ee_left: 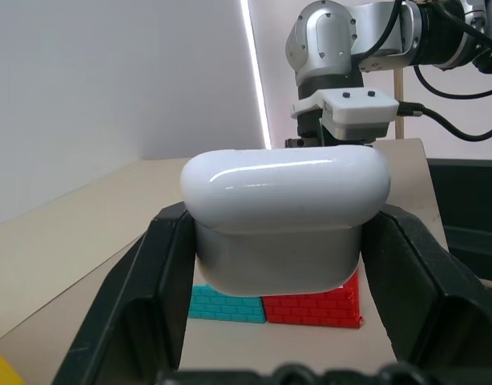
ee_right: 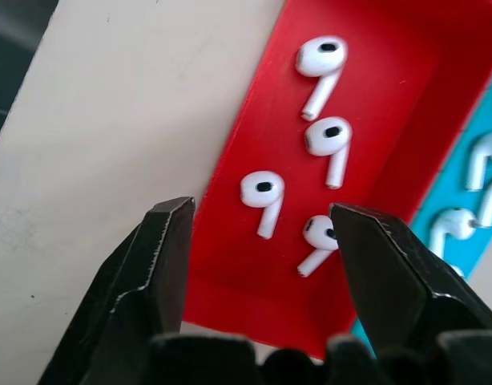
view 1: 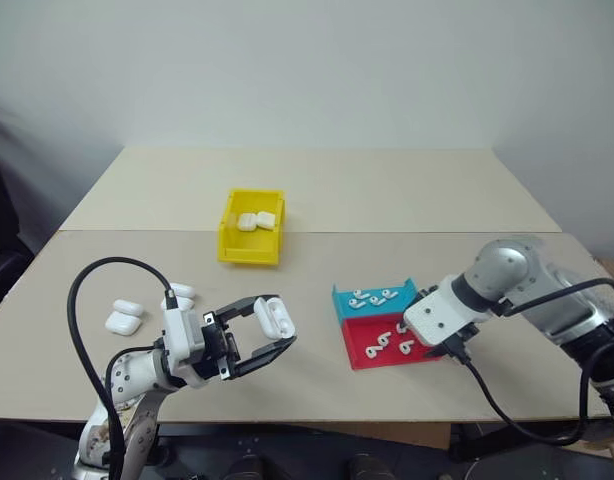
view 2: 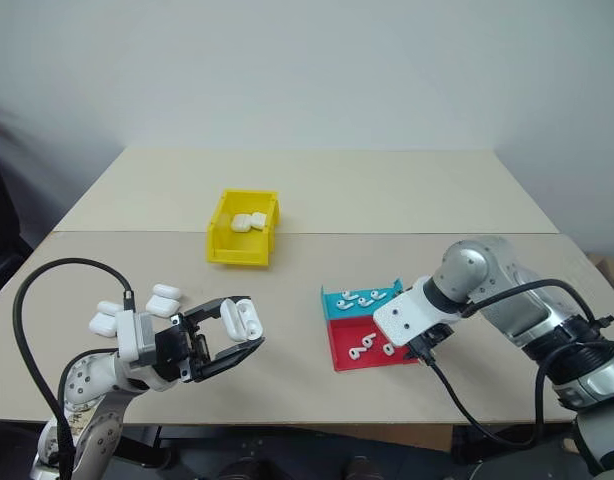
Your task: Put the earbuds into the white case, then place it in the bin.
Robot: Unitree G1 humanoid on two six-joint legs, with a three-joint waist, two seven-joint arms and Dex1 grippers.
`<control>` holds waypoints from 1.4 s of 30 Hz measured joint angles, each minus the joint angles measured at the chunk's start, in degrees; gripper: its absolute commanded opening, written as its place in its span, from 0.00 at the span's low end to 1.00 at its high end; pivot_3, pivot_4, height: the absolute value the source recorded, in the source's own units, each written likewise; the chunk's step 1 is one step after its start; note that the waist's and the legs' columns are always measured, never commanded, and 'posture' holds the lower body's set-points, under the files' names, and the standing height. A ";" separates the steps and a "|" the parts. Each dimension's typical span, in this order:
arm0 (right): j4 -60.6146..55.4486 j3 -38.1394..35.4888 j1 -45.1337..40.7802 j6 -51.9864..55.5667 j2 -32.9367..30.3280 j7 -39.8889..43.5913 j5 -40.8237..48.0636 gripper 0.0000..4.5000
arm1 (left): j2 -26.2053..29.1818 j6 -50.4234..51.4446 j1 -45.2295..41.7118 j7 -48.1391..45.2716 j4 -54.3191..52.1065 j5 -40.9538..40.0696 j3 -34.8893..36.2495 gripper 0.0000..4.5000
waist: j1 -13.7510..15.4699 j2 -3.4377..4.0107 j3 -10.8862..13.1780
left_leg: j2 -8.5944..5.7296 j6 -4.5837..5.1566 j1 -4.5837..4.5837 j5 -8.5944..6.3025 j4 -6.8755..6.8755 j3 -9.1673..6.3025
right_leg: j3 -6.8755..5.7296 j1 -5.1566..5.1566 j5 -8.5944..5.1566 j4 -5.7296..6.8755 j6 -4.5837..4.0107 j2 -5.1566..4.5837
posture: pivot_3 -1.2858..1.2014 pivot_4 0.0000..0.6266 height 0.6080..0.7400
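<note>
1. The white case [ee_left: 284, 220] is gleaming as glossy, smooth plastic.
2. The earbuds [ee_right: 262, 195] are shining as glossy white plastic.
3. The red tray [ee_right: 406, 104] is looking like smooth, matt plastic.
4. The table [view 1: 317, 185] is showing a matt beige surface.
5. The yellow bin [view 1: 251, 249] is looking like smooth plastic.

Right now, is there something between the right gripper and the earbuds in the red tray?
Nothing visible stands between them. The right gripper hangs over the red tray with its jaws apart, and the earbuds lie uncovered right below. The tray's low wall and the cyan tray are close by.
</note>
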 measured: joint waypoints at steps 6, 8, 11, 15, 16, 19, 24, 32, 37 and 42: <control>0.99 0.59 -0.36 -0.01 1.77 0.01 -2.31 0.54 | 0.96 0.05 0.01 0.94 -0.13 0.00 -0.14 0.62 | 0.04 0.00 0.00 | 0.02 0.00 0.00 0.00 0.00 0.00 | 0.00 0.01 0.00 -0.01 -0.01 0.01 | 0.52 0.24 1.00; 1.22 0.64 -0.45 -0.01 1.87 0.01 -3.15 0.54 | 1.18 0.05 0.01 1.30 -0.13 0.01 -0.15 0.62 | 0.05 0.00 0.00 | 0.01 0.00 0.00 0.00 0.00 0.01 | 0.00 0.00 0.00 -0.02 -0.01 0.01 | 0.52 0.24 1.00; 2.02 0.72 -0.51 -0.04 3.37 0.00 -4.84 0.54 | 1.54 0.18 0.04 1.80 -0.19 0.09 -0.37 0.62 | 0.02 0.00 0.00 | 0.02 0.00 0.00 0.00 0.00 0.01 | 0.00 0.00 0.00 -0.01 -0.01 0.02 | 0.52 0.24 1.00; 3.24 0.94 -0.52 -0.16 4.31 0.01 -6.69 0.54 | 2.20 0.35 0.33 2.57 -0.31 0.10 -0.43 0.62 | 0.00 0.00 0.00 | 0.02 0.00 0.00 0.00 -0.01 0.01 | -0.01 -0.01 0.00 -0.01 -0.01 0.02 | 0.52 0.24 1.00; 3.41 0.94 -0.52 -0.19 4.46 0.01 -6.84 0.54 | 2.31 0.38 0.47 2.59 -0.32 0.11 -0.45 0.62 | 0.00 0.00 0.00 | 0.02 0.00 0.00 0.00 -0.01 0.01 | 0.00 -0.01 0.00 -0.01 -0.01 0.02 | 0.52 0.24 1.00; 3.46 1.03 -0.52 -0.30 5.15 0.02 -7.71 0.54 | 2.59 0.43 0.89 2.93 -0.32 0.12 -0.66 0.62 | 0.01 0.00 0.00 | 0.02 0.00 0.00 0.00 -0.01 0.01 | 0.00 -0.01 0.00 -0.01 -0.01 0.02 | 0.52 0.24 1.00; 4.21 1.47 -0.56 -0.48 6.09 0.04 -8.79 0.54 | 2.84 0.44 1.19 3.65 -0.40 0.16 -1.07 0.62 | 0.03 0.00 0.00 | 0.02 0.00 0.00 0.00 -0.01 0.01 | -0.01 -0.01 0.00 -0.01 -0.01 0.02 | 0.52 0.24 1.00; 5.76 2.34 -1.23 -1.06 7.13 0.05 -10.08 0.54 | 3.37 0.43 1.74 4.07 -0.53 0.84 -1.24 0.62 | 0.02 0.00 0.00 | 0.02 0.00 0.00 0.00 -0.02 0.01 | -0.01 -0.01 0.00 -0.01 -0.02 0.02 | 0.52 0.24 1.00; 6.26 2.40 -1.43 -1.26 7.55 0.06 -10.61 0.54 | 3.37 0.42 1.97 4.49 -0.54 1.04 -1.30 0.62 | 0.01 0.00 0.00 | 0.02 0.00 0.00 0.00 -0.02 0.01 | -0.01 -0.01 0.00 -0.01 -0.02 0.02 | 0.52 0.24 1.00; 6.24 2.46 -1.43 -1.26 7.66 0.07 -10.59 0.50 | 3.39 0.42 2.19 4.86 -0.55 1.25 -1.31 0.62 | 0.01 0.00 0.00 | 0.02 0.00 0.00 0.00 -0.02 0.01 | -0.01 -0.01 0.00 -0.01 -0.02 0.02 | 0.52 0.24 1.00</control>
